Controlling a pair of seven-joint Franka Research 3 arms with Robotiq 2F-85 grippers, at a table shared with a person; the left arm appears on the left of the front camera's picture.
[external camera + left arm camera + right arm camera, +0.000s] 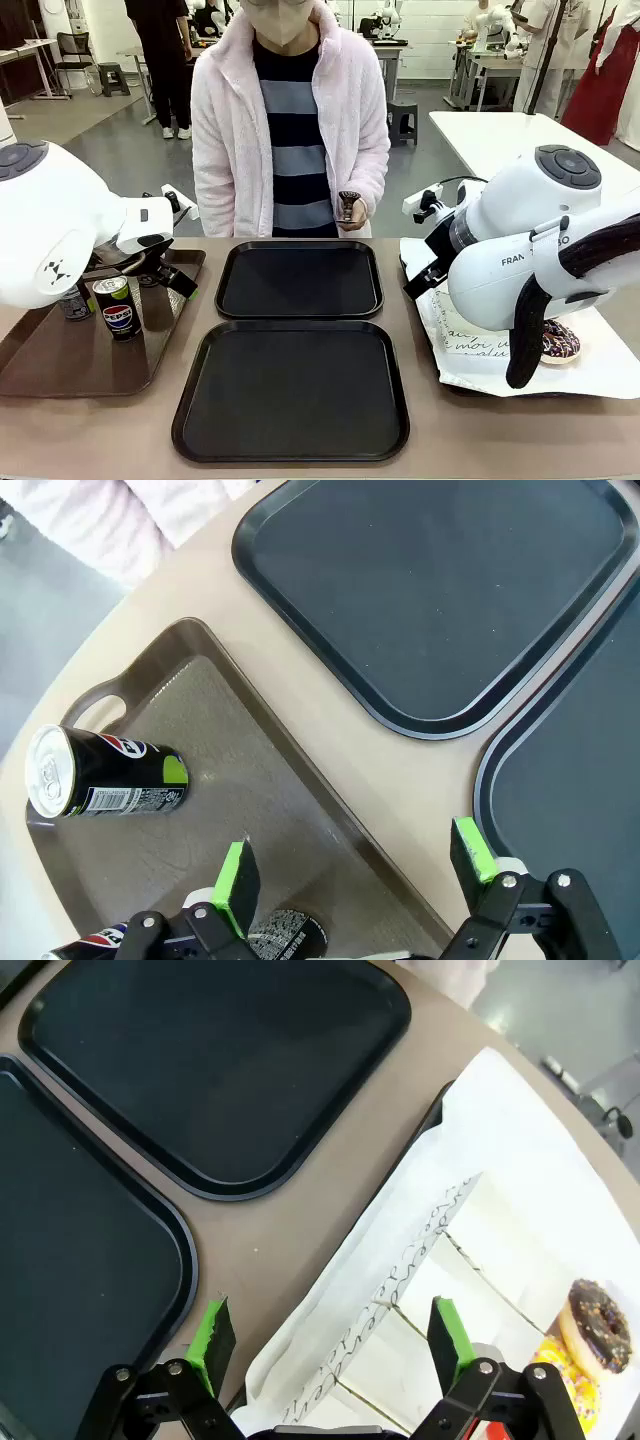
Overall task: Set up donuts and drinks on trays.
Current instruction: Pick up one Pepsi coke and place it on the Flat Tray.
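Two pincers, both spread wide with nothing between their green pads. The left pincer (355,870) hangs over the long raised rim of the brown tray (230,780), one pad above the tray floor and the other above bare tabletop (400,790). Close under the tray-side finger a dark can (285,932) is mostly hidden. A second can (85,948) just shows at the frame's corner beside it. Farther out from that pad, a third can (105,773) sits by the tray's handle cut-out. Past the other pad, only the rim and a strip of tabletop separate this pincer from the far black tray (440,590) and the near black tray (590,780).

The right pincer (330,1345) hangs over the edge of a white paper lining (520,1140), with paper holders (470,1260) in script print directly beneath the gap. Beyond one pad lie a chocolate sprinkled donut (598,1325) and, just beside it, a yellow glazed donut (572,1400). Beyond the other pad, the paper's edge and a band of tabletop lie between this pincer and the same two black trays, which sit side by side, apart from donuts and cans. Past the far black tray, a person's hand (352,222) holds a small dark object (348,205).
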